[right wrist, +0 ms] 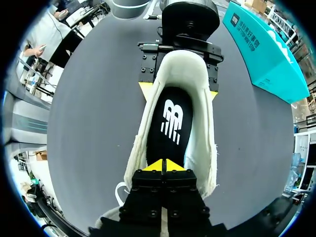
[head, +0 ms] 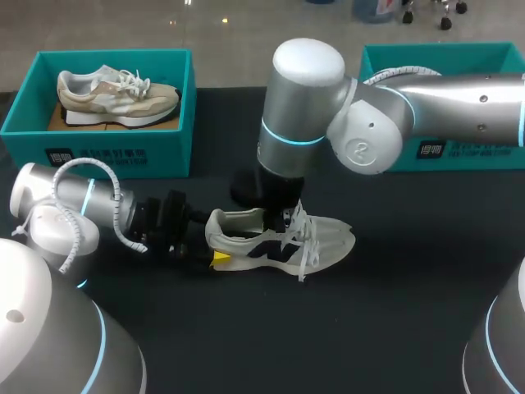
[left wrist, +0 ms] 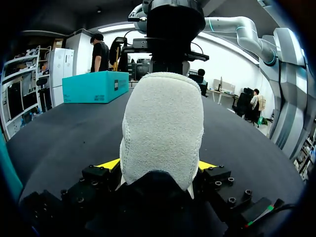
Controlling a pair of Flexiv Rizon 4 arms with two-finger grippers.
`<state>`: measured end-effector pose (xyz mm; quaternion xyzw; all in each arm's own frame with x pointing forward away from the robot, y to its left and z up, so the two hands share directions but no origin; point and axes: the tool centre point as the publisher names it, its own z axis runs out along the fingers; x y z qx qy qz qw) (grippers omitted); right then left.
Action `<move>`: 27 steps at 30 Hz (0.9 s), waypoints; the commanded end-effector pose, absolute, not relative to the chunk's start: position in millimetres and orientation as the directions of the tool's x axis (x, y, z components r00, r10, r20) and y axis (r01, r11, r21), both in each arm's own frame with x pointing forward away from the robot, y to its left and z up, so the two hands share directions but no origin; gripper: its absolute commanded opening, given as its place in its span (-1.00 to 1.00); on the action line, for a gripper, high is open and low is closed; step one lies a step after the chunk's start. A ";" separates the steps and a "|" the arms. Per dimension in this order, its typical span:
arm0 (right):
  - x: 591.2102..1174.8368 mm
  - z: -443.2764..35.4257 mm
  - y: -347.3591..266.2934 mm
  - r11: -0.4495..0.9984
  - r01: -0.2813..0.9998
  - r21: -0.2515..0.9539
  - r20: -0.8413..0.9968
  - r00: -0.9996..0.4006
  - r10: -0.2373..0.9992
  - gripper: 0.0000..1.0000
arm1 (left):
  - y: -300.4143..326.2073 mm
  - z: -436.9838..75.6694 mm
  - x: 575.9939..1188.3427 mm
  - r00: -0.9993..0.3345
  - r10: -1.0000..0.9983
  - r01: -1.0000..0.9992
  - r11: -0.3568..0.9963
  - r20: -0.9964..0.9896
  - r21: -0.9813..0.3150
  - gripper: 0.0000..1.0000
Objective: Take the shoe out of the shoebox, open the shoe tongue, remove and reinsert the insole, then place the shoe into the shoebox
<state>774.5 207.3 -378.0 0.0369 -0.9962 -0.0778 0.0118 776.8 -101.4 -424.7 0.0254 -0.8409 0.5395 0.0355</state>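
Observation:
A white shoe [head: 324, 240] with dark side marks lies on the black table, toe pointing right. My left gripper [head: 215, 246] grips its heel [left wrist: 163, 128], one yellow fingertip [left wrist: 109, 164] against each side. From above, my right gripper [head: 279, 215] dips into the shoe's opening. Its tips [right wrist: 163, 165] are shut together over the black insole [right wrist: 170, 121], which lies flat inside the shoe [right wrist: 200, 143]. The left gripper [right wrist: 178, 91] shows beyond at the heel. A teal shoebox [head: 459, 156] stands at the back right, mostly hidden behind my right arm.
A second teal shoebox [head: 98, 152] at the back left holds a beige and white shoe [head: 115, 97]. The right shoebox [right wrist: 261, 54] lies off to the side of the shoe, and bare black tabletop [head: 328, 328] lies in front of it.

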 end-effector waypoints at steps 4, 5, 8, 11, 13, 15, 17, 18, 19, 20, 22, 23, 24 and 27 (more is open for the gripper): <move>778.9 -390.9 227.0 0.992 -0.076 0.098 0.005 -0.997 -0.077 -0.96 | -99.9 -429.2 777.1 -0.996 -0.004 -0.082 0.422 0.088 -0.903 -1.00; 778.8 -391.2 227.2 0.994 -0.063 0.094 -0.009 -0.998 -0.062 -0.90 | -99.9 -429.2 777.1 -0.996 -0.004 -0.082 0.422 0.088 -0.903 -1.00; 781.6 -390.7 224.9 0.997 -0.009 0.072 -0.081 -0.997 -0.004 -0.62 | -99.9 -429.2 777.1 -0.996 -0.004 -0.082 0.422 0.088 -0.903 -1.00; 783.7 -392.1 223.5 0.997 0.013 0.075 -0.101 -0.995 0.021 -0.51 | -99.9 -429.2 777.1 -0.996 -0.004 -0.082 0.422 0.088 -0.903 -1.00; 785.3 -393.0 223.7 0.997 0.015 0.071 -0.103 -0.994 0.022 -0.44 | -99.9 -429.2 777.1 -0.996 -0.004 -0.082 0.422 0.088 -0.903 -1.00; 786.8 -393.5 224.5 0.998 0.020 0.064 -0.108 -0.994 0.027 -0.34 | -99.9 -429.2 777.1 -0.996 -0.004 -0.082 0.422 0.088 -0.903 -1.00; 789.1 -395.4 224.2 0.998 0.027 0.059 -0.113 -0.993 0.033 -0.32 | -99.9 -429.2 777.1 -0.996 -0.004 -0.082 0.422 0.088 -0.903 -1.00; 789.9 -396.3 224.0 0.998 0.030 0.056 -0.116 -0.993 0.036 -0.30 | -99.9 -429.2 777.1 -0.996 -0.004 -0.082 0.422 0.088 -0.903 -1.00; 790.6 -397.1 223.6 0.998 0.036 0.053 -0.122 -0.992 0.043 -0.28 | -99.9 -429.2 777.1 -0.996 -0.004 -0.082 0.422 0.088 -0.903 -1.00; 791.8 -398.2 222.7 0.998 0.040 0.049 -0.123 -0.991 0.046 -0.26 | -99.9 -429.2 777.1 -0.996 -0.004 -0.082 0.422 0.088 -0.903 -1.00; 793.2 -400.1 221.9 0.998 0.045 0.048 -0.124 -0.991 0.050 -0.22 | -99.9 -429.2 777.1 -0.996 -0.004 -0.082 0.422 0.088 -0.903 -1.00; 793.5 -401.6 222.0 0.998 0.047 0.046 -0.121 -0.991 0.052 -0.16 | -99.9 -429.2 777.1 -0.996 -0.004 -0.082 0.422 0.088 -0.903 -1.00; 794.3 -404.1 221.9 0.998 0.051 0.044 -0.116 -0.992 0.056 -0.11 | -99.9 -429.2 777.1 -0.996 -0.004 -0.082 0.422 0.088 -0.903 -1.00; 793.3 -412.3 223.6 0.998 0.051 0.045 -0.081 -0.995 0.054 -0.04 | -99.9 -429.2 777.1 -0.996 -0.004 -0.082 0.422 0.088 -0.903 -1.00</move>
